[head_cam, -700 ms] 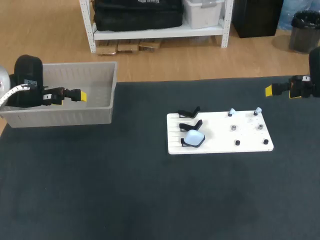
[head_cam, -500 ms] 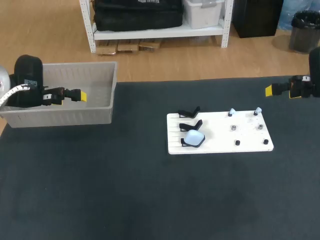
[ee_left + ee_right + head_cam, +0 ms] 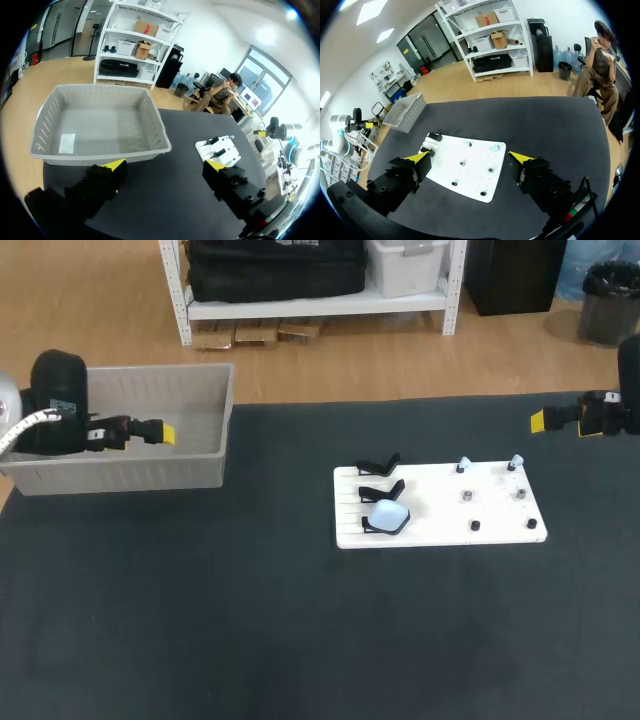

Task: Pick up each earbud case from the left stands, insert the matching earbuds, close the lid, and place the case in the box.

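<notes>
Left gripper hangs released, its fingers spread wide with nothing between them, just in front of the near wall of the grey box at the table's left end. On the box floor lies a pale slip; I see no case inside. Well to the right sits a white board with three black stands along its left edge. The two farther stands are bare, while the nearest carries a pale blue case, apparently with its lid shut, though that is hard to tell. Farther right on the board are small pegs; the two at the far edge hold pale blue earbuds, and the rest look bare. Right gripper is also released and holds nothing, hanging over the table's right edge, well apart from the board. As I judge it, the step in hand is fetching this case, and it has not begun, since neither arm is near the board. The next move calls for the left arm to cross to the stands, come down over the case, close on its sides and lift it clear of the prongs without dragging the board, with the right arm then going for the matching earbuds.
</notes>
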{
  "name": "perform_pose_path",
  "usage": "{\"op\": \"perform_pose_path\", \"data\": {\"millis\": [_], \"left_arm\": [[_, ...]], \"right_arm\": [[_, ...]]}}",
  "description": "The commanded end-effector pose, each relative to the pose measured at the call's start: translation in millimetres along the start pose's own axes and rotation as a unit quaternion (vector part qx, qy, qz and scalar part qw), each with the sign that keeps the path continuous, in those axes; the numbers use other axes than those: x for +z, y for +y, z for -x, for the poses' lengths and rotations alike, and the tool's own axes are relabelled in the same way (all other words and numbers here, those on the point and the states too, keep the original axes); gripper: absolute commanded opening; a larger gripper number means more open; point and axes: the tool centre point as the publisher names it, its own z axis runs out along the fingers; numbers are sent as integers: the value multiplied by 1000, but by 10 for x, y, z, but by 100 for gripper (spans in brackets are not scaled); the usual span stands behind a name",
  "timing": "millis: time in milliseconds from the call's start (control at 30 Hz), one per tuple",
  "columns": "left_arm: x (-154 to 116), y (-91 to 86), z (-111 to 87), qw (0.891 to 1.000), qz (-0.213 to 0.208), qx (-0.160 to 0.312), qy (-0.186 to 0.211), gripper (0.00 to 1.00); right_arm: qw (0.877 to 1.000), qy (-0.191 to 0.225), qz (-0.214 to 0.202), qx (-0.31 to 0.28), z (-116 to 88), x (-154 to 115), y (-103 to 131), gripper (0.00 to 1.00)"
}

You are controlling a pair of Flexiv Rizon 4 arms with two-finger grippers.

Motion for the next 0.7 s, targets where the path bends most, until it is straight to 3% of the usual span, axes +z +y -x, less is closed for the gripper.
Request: {"op": "perform_pose_path", "data": {"millis": [33, 300, 467, 700], "left_arm": [[34, -99, 57, 999, -22, 32, 3, 100], [147, -465, 95, 983, -83, 160, 15, 100], [198, -703, 60, 959, -143, 245, 25, 100], [314, -871, -59, 921, -217, 321, 38, 100]], "right_arm": [[1000, 0, 2, -1, -3, 2, -11, 100], [1000, 0, 2, -1, -3, 2, -11, 100], [1000, 0, 2, -1, -3, 2, -11, 100], [1000, 0, 2, -1, -3, 2, -11, 100]]}}
